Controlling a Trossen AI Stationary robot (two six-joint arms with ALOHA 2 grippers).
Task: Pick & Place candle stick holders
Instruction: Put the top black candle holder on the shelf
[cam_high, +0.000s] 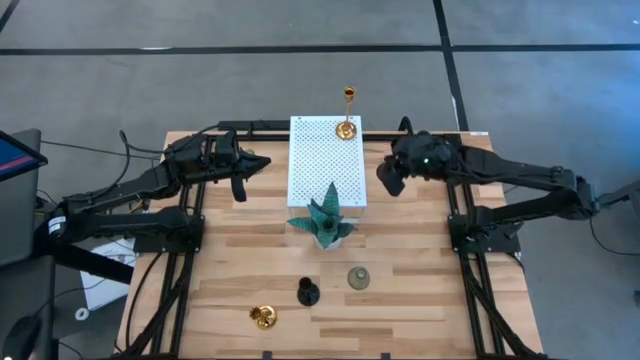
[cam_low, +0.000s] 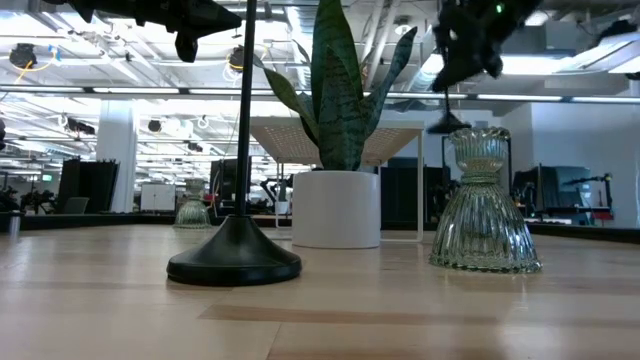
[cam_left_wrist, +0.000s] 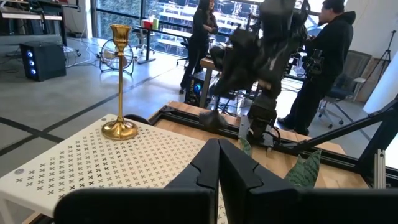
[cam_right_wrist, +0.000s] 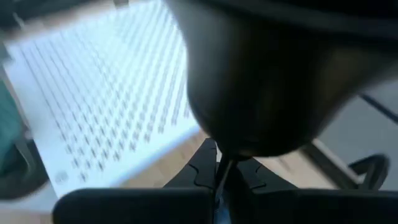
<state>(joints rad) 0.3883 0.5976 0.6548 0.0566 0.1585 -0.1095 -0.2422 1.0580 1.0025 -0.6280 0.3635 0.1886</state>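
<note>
1. High view showed the right gripper (cam_high: 388, 180) at the 3 o'clock edge of the white board (cam_high: 320, 170), fingers clamped on the thin stem of a black holder (cam_right_wrist: 267, 81), carried above the table.
2. One gold holder (cam_high: 347, 127) stood upright at the board's 1 o'clock corner.
3. Toward the table's 6 o'clock stood a gold holder (cam_high: 263, 318), beside a second black holder (cam_high: 308, 292) and a grey-green holder (cam_high: 358, 278), in front of the teal plant (cam_high: 325, 220).
4. The left gripper (cam_high: 258, 163) waited at the board's 9 o'clock, fingers together and empty.
5. The step looked like transport; next would be lowering the held piece base-down onto bare board, then releasing.
</note>
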